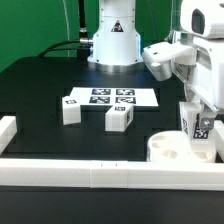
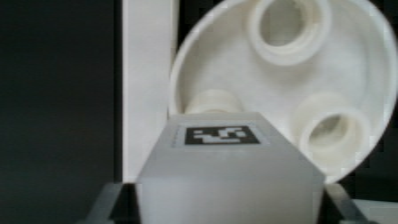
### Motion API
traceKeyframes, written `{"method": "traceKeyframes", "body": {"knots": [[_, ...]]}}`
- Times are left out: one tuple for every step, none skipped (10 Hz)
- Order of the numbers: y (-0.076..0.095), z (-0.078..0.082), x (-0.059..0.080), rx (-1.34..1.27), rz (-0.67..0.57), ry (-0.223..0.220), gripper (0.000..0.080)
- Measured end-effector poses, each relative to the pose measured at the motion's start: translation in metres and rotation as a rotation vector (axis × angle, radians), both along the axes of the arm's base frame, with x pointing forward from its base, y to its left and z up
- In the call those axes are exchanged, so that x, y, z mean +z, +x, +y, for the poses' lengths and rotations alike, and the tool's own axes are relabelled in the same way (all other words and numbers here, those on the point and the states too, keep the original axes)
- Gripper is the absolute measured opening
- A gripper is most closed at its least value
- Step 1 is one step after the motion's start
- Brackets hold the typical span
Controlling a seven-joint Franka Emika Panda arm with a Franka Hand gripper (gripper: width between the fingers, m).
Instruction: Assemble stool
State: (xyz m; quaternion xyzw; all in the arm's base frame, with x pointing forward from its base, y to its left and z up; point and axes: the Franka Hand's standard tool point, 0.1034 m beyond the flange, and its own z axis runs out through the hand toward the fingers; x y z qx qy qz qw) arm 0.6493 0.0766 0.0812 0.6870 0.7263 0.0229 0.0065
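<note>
Green backdrop hangs behind a black worktop [image 1: 40, 90] that is edged with long white bars [image 1: 100, 176] along its front and the exterior view's left. The arm's base [image 1: 112, 40] stands at the far middle, and the marker board [image 1: 108, 98] lies flat just in front of it. The arm [image 1: 185, 55] reaches down at the exterior view's right, and its fingers [image 2: 118, 205] are clamped on the sides of one stool leg [image 1: 197, 122], a short white block held upright with a square tag facing the exterior camera. The wrist view shows that leg's tagged face [image 2: 222, 135] between the fingers. Just under it, in the front corner on the exterior view's right, the round seat [image 1: 172, 150] lies flat against the front bar with its round sockets facing up. The wrist view places the leg's far end right at one raised socket [image 2: 214, 100], with two other sockets open beside it. Whether the leg touches the seat I cannot tell. Two more legs lie on the worktop, well apart from the seat: the left leg [image 1: 70, 108] beside the marker board's near corner, and the middle leg [image 1: 120, 117] just in front of the board.
</note>
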Motion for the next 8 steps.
{"method": "traceKeyframes", "body": {"knots": [[0.0000,-0.0002,0.0000,0.000,0.000,0.000,0.0338],[0.0000,-0.0004,0.0000,-0.009,0.000,0.000,0.0338],[0.0000,-0.0005,-0.0001,-0.038,0.001,0.001,0.0338],[0.0000,-0.0007,-0.0001,-0.057,0.002,0.003,0.0338],[0.0000,-0.0007,-0.0001,-0.127,0.003,0.006,0.0338],[0.0000,-0.0006,-0.0002,-0.183,0.005,0.008,0.0338],[0.0000,-0.0003,-0.0007,-0.274,0.007,0.012,0.0338],[0.0001,0.0005,-0.0008,-0.357,0.008,0.016,0.0340]]}}
